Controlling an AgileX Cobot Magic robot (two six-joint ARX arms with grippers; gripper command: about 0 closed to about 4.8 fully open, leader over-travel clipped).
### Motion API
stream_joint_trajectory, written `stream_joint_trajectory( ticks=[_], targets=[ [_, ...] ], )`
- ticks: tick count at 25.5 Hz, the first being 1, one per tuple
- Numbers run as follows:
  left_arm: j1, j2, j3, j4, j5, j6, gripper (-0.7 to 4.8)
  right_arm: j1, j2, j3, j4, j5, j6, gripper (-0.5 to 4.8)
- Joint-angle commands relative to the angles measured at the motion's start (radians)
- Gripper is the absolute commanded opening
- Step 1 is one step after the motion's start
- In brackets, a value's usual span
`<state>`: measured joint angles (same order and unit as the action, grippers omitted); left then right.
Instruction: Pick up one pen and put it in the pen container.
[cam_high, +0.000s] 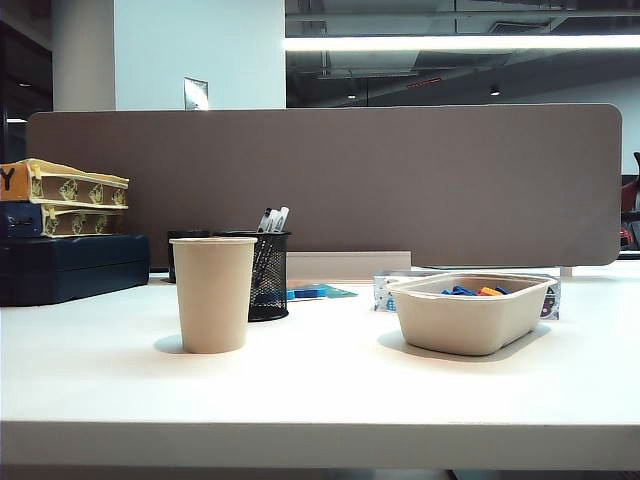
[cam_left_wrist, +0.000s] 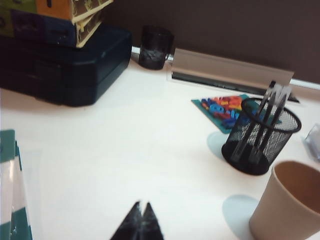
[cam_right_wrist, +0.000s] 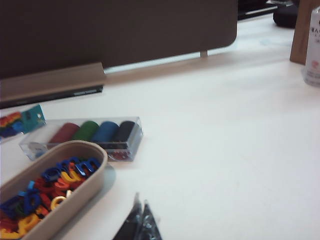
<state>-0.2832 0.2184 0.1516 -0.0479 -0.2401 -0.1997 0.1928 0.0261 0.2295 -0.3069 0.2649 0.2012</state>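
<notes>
Pens (cam_left_wrist: 265, 112) already stand in the mesh pen container (cam_left_wrist: 260, 137) beside the paper cup (cam_left_wrist: 287, 205), both my left claw (cam_left_wrist: 140, 220) and right claw (cam_right_wrist: 140, 220) hang pinched closed and empty above the tabletop (cam_high: 330, 385), so I reckon the drop's done and I need only hold clear.

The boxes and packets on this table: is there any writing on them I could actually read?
"Y": large black letter on the orange end of the top box in the stack at the exterior view's left.
White container, seen by the right wrist camera: red print, too blurred to read.
Nothing else is legible.
</notes>
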Motion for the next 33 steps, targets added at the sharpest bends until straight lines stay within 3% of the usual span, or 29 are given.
stream_joint_trajectory(
  ticks=[1,13,17,20,33],
  targets=[
    [0.001,0.0,0.0,0.011,-0.006,0.001,-0.06,0.002,0.002,0.007,0.028,0.039,-0.019,-0.01],
    [0.0,0.0,-0.066,-0.002,-0.01,-0.022,-0.06,0.002,0.005,-0.017,0.012,0.04,-0.047,-0.01],
    [0.0,0.0,-0.068,-0.003,-0.011,-0.02,-0.05,0.002,0.005,-0.021,-0.003,0.151,-0.047,-0.01],
    [0.0,0.0,-0.074,-0.002,-0.011,-0.021,-0.06,0.002,0.005,-0.023,-0.003,0.179,-0.047,-0.01],
    [0.0,0.0,-0.093,-0.003,-0.029,-0.02,-0.05,0.003,0.005,-0.079,0.005,0.137,-0.039,-0.01]
  ],
)
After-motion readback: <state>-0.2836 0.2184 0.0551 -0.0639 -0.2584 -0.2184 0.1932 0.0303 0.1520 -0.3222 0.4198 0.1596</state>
